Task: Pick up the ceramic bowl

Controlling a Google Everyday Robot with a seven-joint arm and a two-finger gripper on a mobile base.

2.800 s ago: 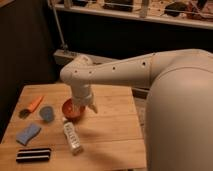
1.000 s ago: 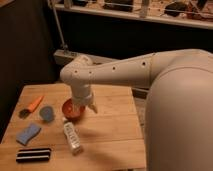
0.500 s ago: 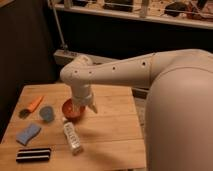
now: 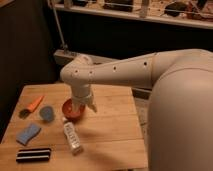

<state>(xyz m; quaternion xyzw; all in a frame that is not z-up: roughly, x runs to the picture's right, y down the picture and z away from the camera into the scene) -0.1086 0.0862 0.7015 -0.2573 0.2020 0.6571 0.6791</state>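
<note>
The ceramic bowl [image 4: 70, 111] is a small orange-red bowl on the wooden table [image 4: 112, 135], left of centre. My gripper [image 4: 80, 106] hangs from the white arm straight down above the bowl's right side, well clear of its rim. The arm's wrist [image 4: 81, 92] hides part of the bowl.
A blue-grey round disc [image 4: 47, 113] lies left of the bowl. An orange carrot-like piece [image 4: 35, 103] lies farther left. A blue sponge [image 4: 28, 134], a black bar [image 4: 33, 155] and a white bottle lying on its side [image 4: 72, 136] are at the front.
</note>
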